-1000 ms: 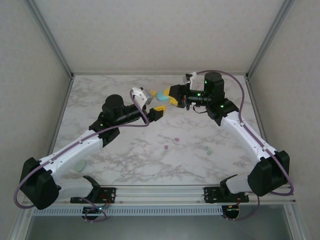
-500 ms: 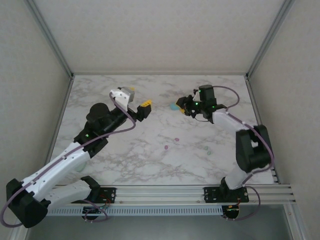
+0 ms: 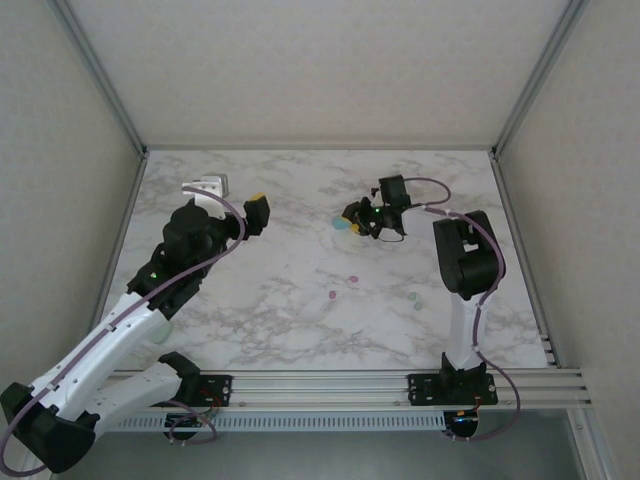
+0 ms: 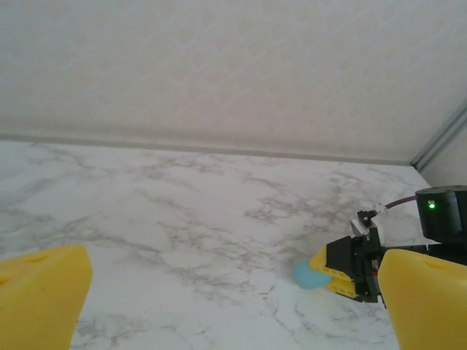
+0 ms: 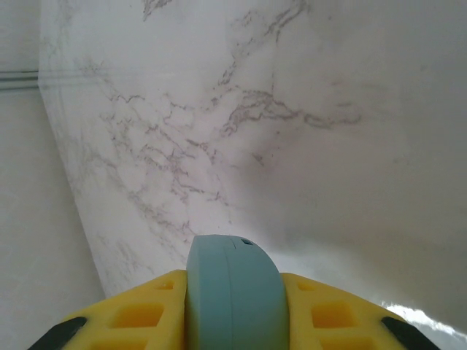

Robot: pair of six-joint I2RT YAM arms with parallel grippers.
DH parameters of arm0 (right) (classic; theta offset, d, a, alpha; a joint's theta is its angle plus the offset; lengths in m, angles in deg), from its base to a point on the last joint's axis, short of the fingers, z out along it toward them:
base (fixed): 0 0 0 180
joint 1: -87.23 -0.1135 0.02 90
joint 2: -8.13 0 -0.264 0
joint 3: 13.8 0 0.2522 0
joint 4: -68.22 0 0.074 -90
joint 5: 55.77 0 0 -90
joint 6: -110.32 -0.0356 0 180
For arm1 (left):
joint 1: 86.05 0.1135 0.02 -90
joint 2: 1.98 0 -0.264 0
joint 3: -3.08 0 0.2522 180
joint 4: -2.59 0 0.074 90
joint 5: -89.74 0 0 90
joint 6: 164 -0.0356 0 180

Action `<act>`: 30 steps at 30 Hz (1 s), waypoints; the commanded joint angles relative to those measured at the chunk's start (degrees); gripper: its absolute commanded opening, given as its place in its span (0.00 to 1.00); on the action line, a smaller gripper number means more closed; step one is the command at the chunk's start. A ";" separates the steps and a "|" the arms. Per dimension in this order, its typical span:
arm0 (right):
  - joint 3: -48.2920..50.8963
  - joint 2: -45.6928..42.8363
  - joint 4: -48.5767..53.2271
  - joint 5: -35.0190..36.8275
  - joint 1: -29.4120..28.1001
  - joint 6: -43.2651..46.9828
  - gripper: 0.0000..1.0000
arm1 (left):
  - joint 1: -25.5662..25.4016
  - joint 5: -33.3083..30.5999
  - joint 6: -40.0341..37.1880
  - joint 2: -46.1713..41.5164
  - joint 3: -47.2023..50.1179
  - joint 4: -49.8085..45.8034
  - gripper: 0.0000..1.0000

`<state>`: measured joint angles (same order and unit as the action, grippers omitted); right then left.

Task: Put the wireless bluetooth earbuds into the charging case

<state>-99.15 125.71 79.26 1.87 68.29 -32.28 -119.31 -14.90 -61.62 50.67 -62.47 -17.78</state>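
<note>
Nearest the arm bases, on the open middle of the marble table (image 3: pixel 250 310), the earbuds lie loose, in no container:
- Pink-purple earbuds (image 3: pixel 352 279): two, near each other, one slightly nearer and to the left of the other.
- Pale green earbuds (image 3: pixel 418 305): two, just beside each other, right of the pink pair and well apart from it.
- Buds I can make out from above: four.

Farther back, right of centre, there is one charging case (image 3: pixel 341 224), teal and rounded. The right gripper (image 3: pixel 352 217) is clamped on it. In the right wrist view the case (image 5: pixel 233 292) sits squeezed between the two yellow fingers (image 5: pixel 131 317). A seam runs across the shell, which looks closed. I cannot tell what is inside. In the left wrist view the case (image 4: pixel 309 275) pokes out of the right gripper's tip, low over the marble. I cannot tell whether it touches the marble.

At about the same depth, on the left, is the left gripper (image 3: pixel 257 208), raised above the table and facing the case, well apart from it. Its yellow fingers (image 4: pixel 40 292) stand wide apart with nothing between them
</note>
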 commanded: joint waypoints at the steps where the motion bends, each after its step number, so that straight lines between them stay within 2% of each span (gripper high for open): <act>1: -2.86 2.25 1.87 0.11 0.04 2.69 0.17 | 0.47 -2.42 2.12 -0.30 -2.26 -4.64 1.00; 9: -3.41 2.96 8.61 2.22 0.07 6.32 0.25 | 0.70 -2.94 1.81 -0.55 -2.20 -4.55 1.00; 12: -3.38 2.35 11.41 3.55 0.08 8.07 0.32 | 0.74 -2.71 2.12 -0.50 -2.17 -4.46 1.00; 15: -3.71 1.55 14.42 5.20 0.11 9.70 0.44 | 0.82 -2.34 2.38 -0.41 -2.17 -4.36 1.00; 21: -6.03 -0.04 21.01 9.77 0.11 13.17 0.54 | 0.82 -2.29 2.60 -0.24 -2.09 -4.76 1.00; 25: -7.51 -2.30 25.48 13.01 0.13 15.73 0.59 | 1.62 -6.50 5.69 1.68 -3.53 -9.13 1.00; 30: -6.28 -9.95 29.46 18.10 0.13 19.09 0.68 | 4.39 -6.92 10.82 8.78 -9.61 -19.80 0.95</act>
<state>-105.45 122.15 103.68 14.90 68.24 -16.83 -116.29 -19.64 -55.13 56.57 -68.30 -29.41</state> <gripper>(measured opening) 0.670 0.962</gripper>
